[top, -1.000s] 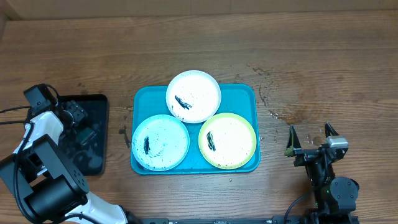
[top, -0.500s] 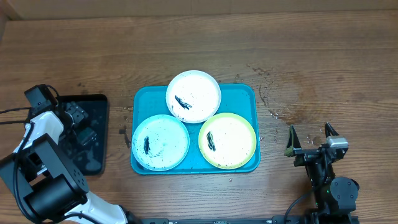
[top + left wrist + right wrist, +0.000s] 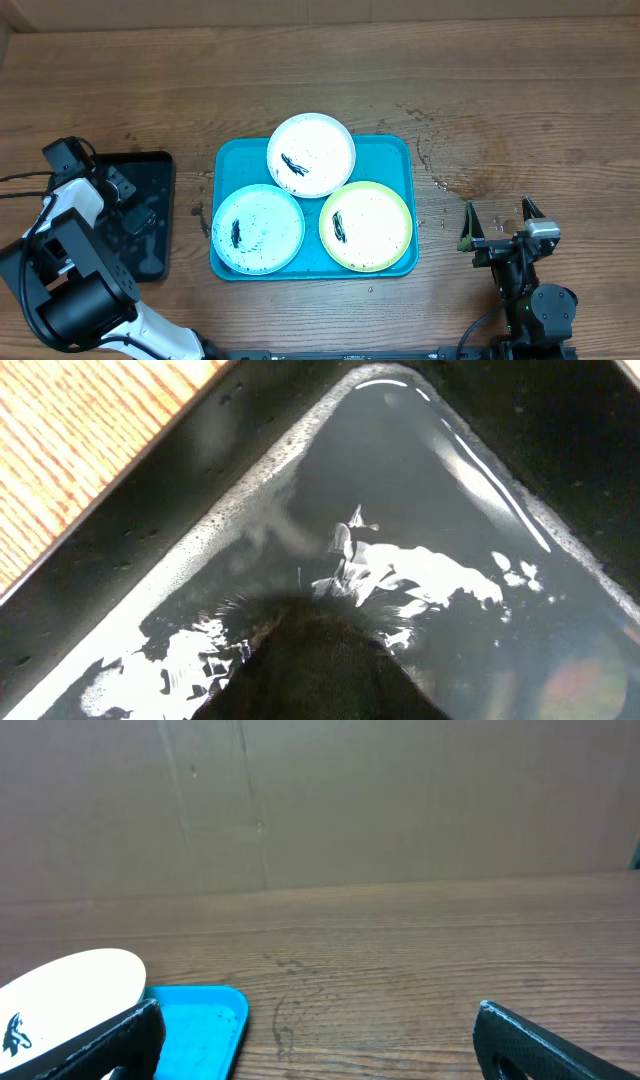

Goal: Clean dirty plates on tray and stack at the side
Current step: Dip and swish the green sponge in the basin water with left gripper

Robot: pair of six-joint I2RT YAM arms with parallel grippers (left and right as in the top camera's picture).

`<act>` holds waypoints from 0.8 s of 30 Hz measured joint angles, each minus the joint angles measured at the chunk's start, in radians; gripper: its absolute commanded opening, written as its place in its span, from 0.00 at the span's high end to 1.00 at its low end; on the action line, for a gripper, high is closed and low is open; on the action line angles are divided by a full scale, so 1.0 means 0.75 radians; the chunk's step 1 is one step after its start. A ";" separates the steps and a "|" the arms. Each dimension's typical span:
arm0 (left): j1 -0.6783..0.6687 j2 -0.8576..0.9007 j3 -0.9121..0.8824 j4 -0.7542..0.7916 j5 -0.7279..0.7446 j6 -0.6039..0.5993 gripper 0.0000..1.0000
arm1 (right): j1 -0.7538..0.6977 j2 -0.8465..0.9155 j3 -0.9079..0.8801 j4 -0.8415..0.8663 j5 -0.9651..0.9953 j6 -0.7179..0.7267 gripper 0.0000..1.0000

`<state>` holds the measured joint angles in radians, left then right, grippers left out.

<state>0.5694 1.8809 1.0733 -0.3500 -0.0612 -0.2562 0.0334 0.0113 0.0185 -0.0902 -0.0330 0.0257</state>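
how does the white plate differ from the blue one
The white plate overhangs the far rim of the tray; the blue plate sits in its near left corner. The blue plate carries more black specks than the white plate. Both are round, about the same size, each with one black smear left of centre.

Overhead shot is evenly lit from above and pretty sharp. The plates [image 3: 325, 150] barely throw any shadow on the tray [image 3: 385, 150], just a thin dark line under their rims. Left of the tray, the black tray [image 3: 155, 175] is mostly murk with little detail. The left wrist view is right up close to it, with white glare streaks on the water [image 3: 430, 570] and an out-of-focus dark shape [image 3: 320, 670] at the bottom edge. Right wrist view is dimmer, flat and a bit soft.
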 measured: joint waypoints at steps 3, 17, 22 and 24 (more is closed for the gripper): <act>0.000 0.001 0.000 -0.001 0.000 0.003 0.96 | 0.000 0.000 0.000 0.000 -0.001 0.001 0.00; 0.000 -0.009 0.029 -0.201 -0.006 0.012 0.39 | 0.000 0.000 0.000 0.000 -0.001 0.001 0.00; 0.001 -0.013 0.032 -0.247 0.005 0.011 0.96 | 0.000 0.000 0.000 0.000 0.000 0.001 0.00; 0.001 -0.015 0.033 -0.247 0.022 0.011 0.96 | 0.000 0.000 0.000 0.000 -0.001 0.000 0.00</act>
<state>0.5701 1.8698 1.0977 -0.5354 -0.0448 -0.2478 0.0334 0.0113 0.0185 -0.0902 -0.0334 0.0257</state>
